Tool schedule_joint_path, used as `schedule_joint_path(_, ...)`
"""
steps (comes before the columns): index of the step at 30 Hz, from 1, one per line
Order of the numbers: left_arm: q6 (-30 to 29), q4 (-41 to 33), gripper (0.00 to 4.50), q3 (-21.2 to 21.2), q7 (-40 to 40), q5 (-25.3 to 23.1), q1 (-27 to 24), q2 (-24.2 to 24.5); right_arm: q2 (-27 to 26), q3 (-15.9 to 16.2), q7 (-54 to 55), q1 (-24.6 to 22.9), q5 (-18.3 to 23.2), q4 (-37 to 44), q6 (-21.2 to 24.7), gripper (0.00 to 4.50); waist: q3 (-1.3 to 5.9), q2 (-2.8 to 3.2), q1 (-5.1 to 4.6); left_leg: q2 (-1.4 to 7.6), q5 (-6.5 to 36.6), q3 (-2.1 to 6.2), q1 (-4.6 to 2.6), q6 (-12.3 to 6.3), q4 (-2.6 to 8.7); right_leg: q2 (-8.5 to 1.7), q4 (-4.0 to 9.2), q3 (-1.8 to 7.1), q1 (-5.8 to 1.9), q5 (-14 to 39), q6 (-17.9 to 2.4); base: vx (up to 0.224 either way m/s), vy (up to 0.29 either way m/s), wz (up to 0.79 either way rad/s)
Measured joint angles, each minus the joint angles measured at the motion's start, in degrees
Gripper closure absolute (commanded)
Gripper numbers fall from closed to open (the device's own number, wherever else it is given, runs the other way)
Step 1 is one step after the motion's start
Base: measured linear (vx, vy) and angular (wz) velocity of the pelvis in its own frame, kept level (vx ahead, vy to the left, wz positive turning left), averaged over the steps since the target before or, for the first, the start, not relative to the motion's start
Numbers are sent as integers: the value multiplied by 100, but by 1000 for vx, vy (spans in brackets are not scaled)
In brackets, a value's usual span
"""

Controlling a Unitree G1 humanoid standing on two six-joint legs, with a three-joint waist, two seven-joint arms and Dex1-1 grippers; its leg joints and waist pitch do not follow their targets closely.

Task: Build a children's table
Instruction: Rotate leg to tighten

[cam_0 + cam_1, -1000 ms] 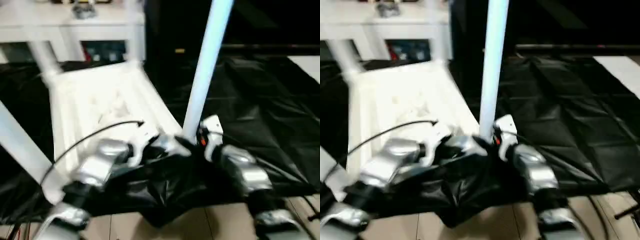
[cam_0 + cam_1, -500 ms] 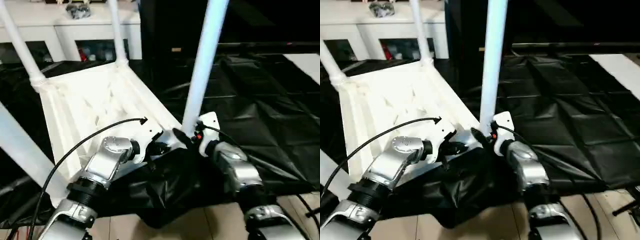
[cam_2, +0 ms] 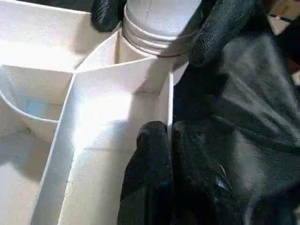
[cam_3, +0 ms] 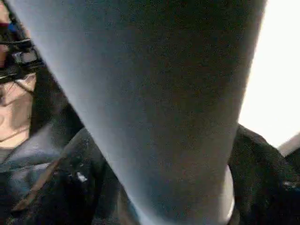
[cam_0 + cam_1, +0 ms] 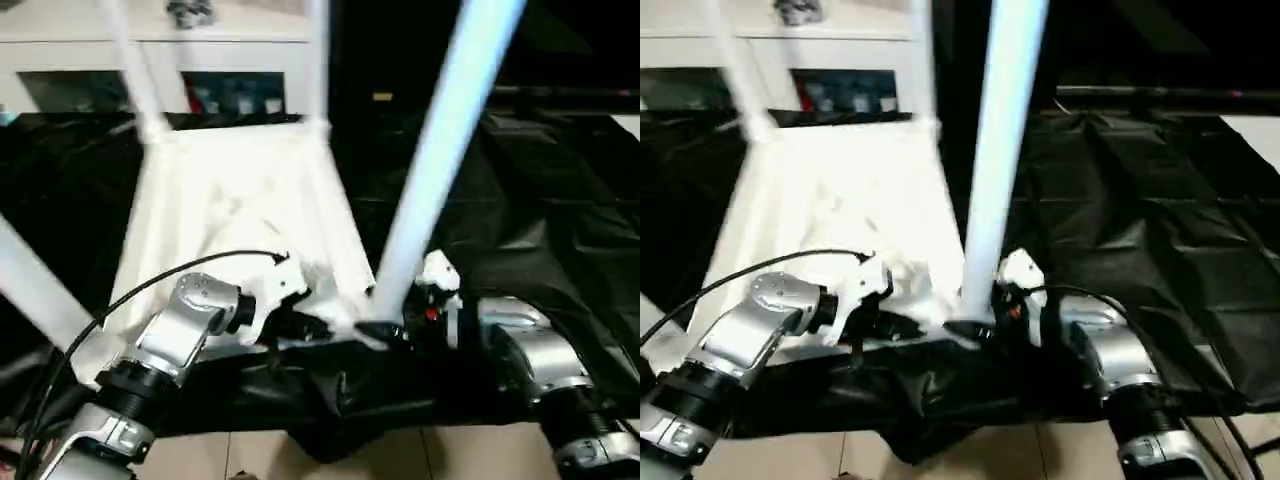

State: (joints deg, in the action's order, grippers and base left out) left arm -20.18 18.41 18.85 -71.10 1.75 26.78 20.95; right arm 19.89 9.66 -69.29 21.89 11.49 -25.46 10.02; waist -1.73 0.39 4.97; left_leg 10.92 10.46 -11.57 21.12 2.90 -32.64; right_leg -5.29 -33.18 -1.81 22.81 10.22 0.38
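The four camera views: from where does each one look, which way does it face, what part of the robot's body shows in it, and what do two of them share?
Left eye view: from the head, forward and down at the upturned white plastic tabletop; both silver forearms show.
Right eye view: the same scene from slightly aside, with the long white tube leg.
Left wrist view: along the left gripper, at the ribbed corner socket.
Right wrist view: close against the leg, held by the right gripper.
Shared: both wrist views show that leg's base.
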Motion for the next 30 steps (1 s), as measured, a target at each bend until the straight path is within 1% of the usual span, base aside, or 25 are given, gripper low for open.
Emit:
schedule_joint_path(1,6,0,450,5,-8,5,0,8,5,2,-9,-3,1,5,6,124,0,0,3,1,0,0,0,0,0,0,0,-2,0,0,0,0,0,0)
schedule_joint_path(3,49,11,450,21,-98,16,0,46,10,9,-76,-21,14,59,79,151,0,0,12,8,-1,0,2,1,0,0,-2,-15,-3,0,0,0,0,0)
schedule_joint_path(8,99,40,450,20,-139,29,4,47,34,12,-69,-69,5,162,134,183,1,3,19,10,-2,3,6,2,0,-1,-1,-26,-4,3,2,0,0,0)
schedule_joint_path(10,131,64,450,19,-127,30,4,33,31,-6,-43,-101,5,190,137,186,2,4,24,10,-2,3,6,2,0,-3,-1,-28,-7,3,2,0,0,0)
schedule_joint_path(13,136,184,450,-51,74,8,27,-85,-88,-136,266,-148,-4,157,110,188,2,7,15,10,-2,3,-3,3,-2,-7,-4,-29,-17,0,-2,0,0,0)
schedule_joint_path(15,70,358,450,-199,545,-53,85,-292,-415,-419,945,-83,-43,-137,14,188,3,10,-26,9,-2,4,-17,3,-2,-7,-3,-28,-25,-16,-27,0,0,0)
schedule_joint_path(16,37,401,450,-253,754,-102,106,-370,-563,-501,1268,-10,-78,-279,-36,188,4,15,-64,8,-2,5,-18,4,-1,-7,-2,-30,-23,-13,-22,-52,-3,-3)
schedule_joint_path(17,-30,444,450,-305,995,-149,139,-473,-733,-600,1685,70,-107,-435,-84,188,3,17,-136,7,-4,8,-20,7,-1,-8,1,-32,-21,-9,-15,0,0,0)
schedule_joint_path(20,-180,508,450,-366,1546,-214,192,-740,-1104,-867,2618,205,-114,-709,-146,189,2,19,-246,6,-11,23,-21,18,-1,-7,6,-42,-14,-6,-9,0,0,0)
schedule_joint_path(22,-266,538,450,-432,1893,-286,213,-923,-1298,-945,3190,315,-160,-848,-192,189,0,32,-309,5,-11,26,-19,18,1,-7,7,-43,-7,-5,-8,0,0,0)
schedule_joint_path(25,-372,561,450,-456,2228,-369,238,-1107,-1473,-974,3764,456,-340,-1010,-294,189,4,39,-343,5,-11,31,-20,18,2,-5,7,-47,-1,-5,-7,0,0,0)
schedule_joint_path(26,-392,561,450,-461,2321,-377,238,-1155,-1516,-979,3909,505,-388,-1088,-342,133,7,45,-345,5,-11,32,-20,18,2,-5,8,-48,2,-5,-7,0,0,0)
schedule_joint_path(27,-412,560,450,-470,2354,-378,238,-1177,-1534,-982,3968,510,-408,-1120,-379,119,9,47,-346,5,-11,33,-20,18,2,-5,8,-48,1,-5,-7,0,0,0)
schedule_joint_path(29,-455,525,450,-466,2356,-377,235,-1193,-1588,-1003,4004,509,-441,-1141,-402,113,10,48,-344,5,-10,33,-19,18,2,-5,7,-47,1,-5,-7,0,0,0)
schedule_joint_path(30,-469,503,450,-462,2346,-377,230,-1193,-1614,-1027,4004,510,-439,-1139,-403,99,10,48,-340,5,-10,33,-19,18,3,-5,8,-47,1,-6,-8,0,0,0)
